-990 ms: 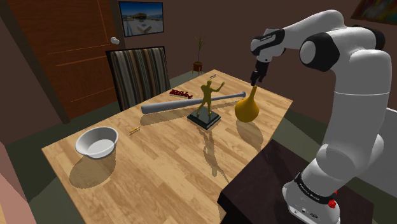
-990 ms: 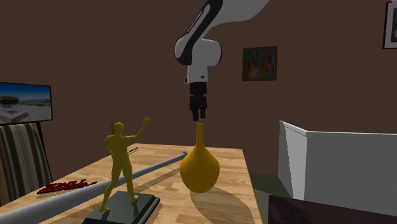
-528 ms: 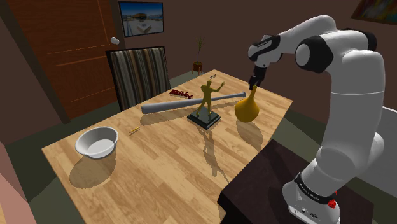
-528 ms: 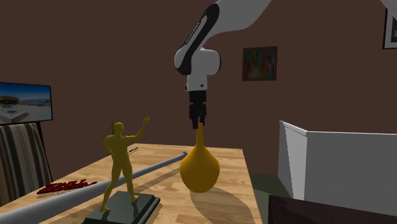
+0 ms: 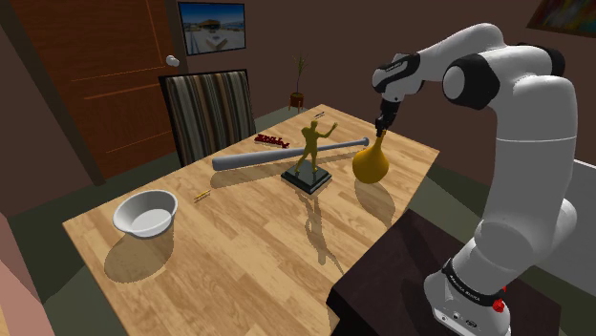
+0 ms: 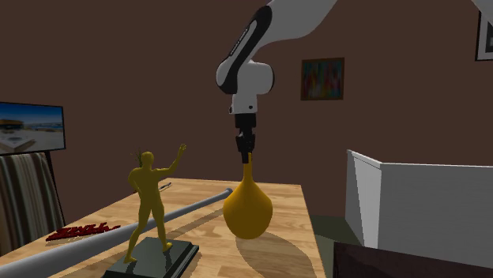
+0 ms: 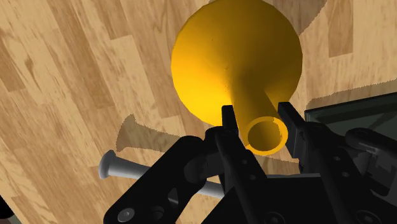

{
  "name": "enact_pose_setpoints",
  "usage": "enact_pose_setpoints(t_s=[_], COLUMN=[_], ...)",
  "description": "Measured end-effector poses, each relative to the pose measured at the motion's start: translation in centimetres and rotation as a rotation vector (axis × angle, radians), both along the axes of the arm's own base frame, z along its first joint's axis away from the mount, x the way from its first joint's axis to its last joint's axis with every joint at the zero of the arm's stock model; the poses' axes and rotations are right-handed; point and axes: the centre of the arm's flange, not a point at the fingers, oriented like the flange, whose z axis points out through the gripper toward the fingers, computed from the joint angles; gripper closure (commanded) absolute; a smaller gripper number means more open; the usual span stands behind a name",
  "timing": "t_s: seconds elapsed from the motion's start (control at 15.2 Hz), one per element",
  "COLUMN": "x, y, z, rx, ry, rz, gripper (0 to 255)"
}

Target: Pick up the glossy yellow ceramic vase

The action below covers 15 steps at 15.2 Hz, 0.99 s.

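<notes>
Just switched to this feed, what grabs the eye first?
The yellow vase stands near the table's edge on the shoulder view's right, with the black gripper clasping its neck from above. Next to it, a gold figurine on a dark base stands beside a long grey bat.

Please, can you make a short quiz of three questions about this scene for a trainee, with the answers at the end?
1. True or false: the vase lies on its side on the table.
2. The end effector clasps the vase at its: A) body B) neck C) base.
3. Which long grey thing lies behind the statue in the shoulder view?
Key: 1 false, it stands upright; 2 B; 3 the bat.
</notes>
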Motion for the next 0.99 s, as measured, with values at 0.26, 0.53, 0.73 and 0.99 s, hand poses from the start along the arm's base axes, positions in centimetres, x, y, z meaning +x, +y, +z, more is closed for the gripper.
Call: enact_pose_setpoints(t_s=[0.26, 0.53, 0.73, 0.99], x=[0.0, -0.2, 0.0, -0.1], y=[0.0, 0.0, 0.0, 0.0], z=[0.2, 2.0, 3.6, 5.6], rx=[0.001, 0.001, 0.001, 0.001], ry=[0.001, 0.002, 0.002, 0.002], rz=[0.0, 0.0, 0.0, 0.0], gripper=[255, 255, 255, 255])
